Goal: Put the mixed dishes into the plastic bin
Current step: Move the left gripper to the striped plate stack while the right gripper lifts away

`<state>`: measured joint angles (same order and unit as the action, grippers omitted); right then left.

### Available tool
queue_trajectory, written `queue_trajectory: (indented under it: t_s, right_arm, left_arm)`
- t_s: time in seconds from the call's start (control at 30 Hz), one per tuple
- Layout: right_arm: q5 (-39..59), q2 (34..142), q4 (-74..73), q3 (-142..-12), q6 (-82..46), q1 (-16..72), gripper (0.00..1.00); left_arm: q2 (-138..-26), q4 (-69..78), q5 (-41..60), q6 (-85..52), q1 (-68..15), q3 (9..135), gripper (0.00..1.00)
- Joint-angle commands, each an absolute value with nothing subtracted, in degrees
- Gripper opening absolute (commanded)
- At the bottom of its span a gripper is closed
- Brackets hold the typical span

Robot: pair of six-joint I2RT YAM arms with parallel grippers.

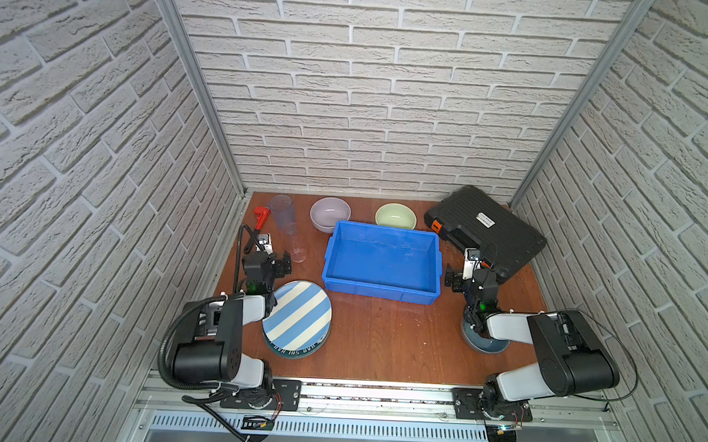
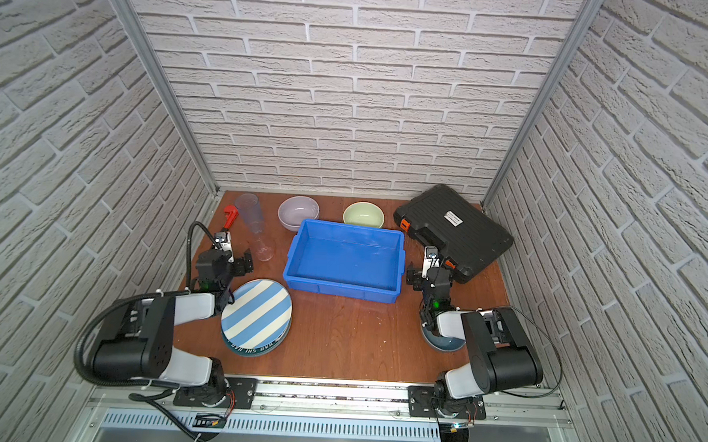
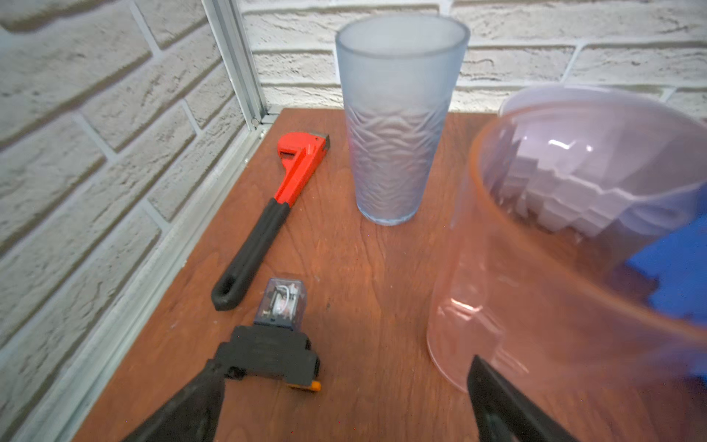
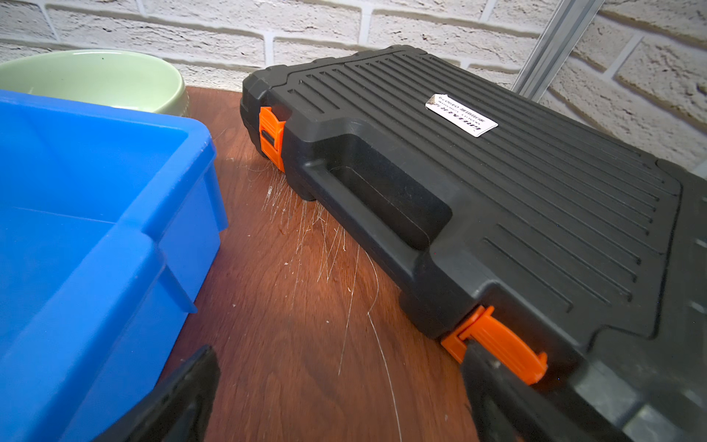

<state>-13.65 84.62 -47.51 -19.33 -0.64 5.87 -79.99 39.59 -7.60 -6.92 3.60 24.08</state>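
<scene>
The blue plastic bin stands empty mid-table. A striped plate lies on a teal lettered plate at front left. A lilac bowl and a pale green bowl sit behind the bin. At back left stand a frosted tumbler and a clear tumbler. A blue-grey bowl is partly hidden under my right arm. My left gripper is open beside the clear tumbler. My right gripper is open between bin and case.
A red pipe wrench lies along the left wall, with a small black relay block near its handle. A black tool case with orange latches fills the back right corner. Brick walls enclose three sides.
</scene>
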Motion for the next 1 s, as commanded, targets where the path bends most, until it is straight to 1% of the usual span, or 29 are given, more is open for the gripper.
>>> queue_trajectory:
  t_s: [0.0,0.17,0.3,0.43,0.5,0.73,0.87,0.97]
  right_arm:
    - [-13.6,81.9,-45.8,-20.6,-1.1,5.7,0.99]
    - [-13.6,81.8,-45.4,-20.7,-1.1,5.7,0.99]
    - [-13.5,81.7,-45.3,-20.7,-1.2,5.7,0.99]
    - [-13.1,80.2,-42.2,-22.8,-0.4,5.7,0.97]
    - [-13.4,77.5,-33.0,-25.8,-0.9,5.7,0.97]
    - [-13.7,71.3,-20.5,-30.6,-1.7,5.8,0.96]
    - [-14.7,68.5,-9.7,-35.5,-3.9,5.8,0.93]
    - [-14.5,66.0,-0.8,-39.1,-6.0,5.8,0.93]
  left_arm:
    - [-75.2,33.1,-12.4,-8.7,3.1,26.0,0.98]
    - [-69.8,22.2,-15.1,-10.9,2.5,29.7,0.98]
    - [-66.9,16.6,-14.9,-12.1,1.8,32.6,0.98]
    - [-64.9,11.4,-14.4,-12.6,1.5,35.8,0.98]
    - [-64.1,8.3,-14.1,-13.1,1.5,38.0,0.98]
    - [-64.2,-6.9,-14.7,-14.8,1.5,46.7,0.98]
    - [-63.1,-18.0,-14.2,-16.6,1.6,50.8,0.98]
    - [-62.4,-26.3,-13.3,-17.0,1.6,53.4,0.98]
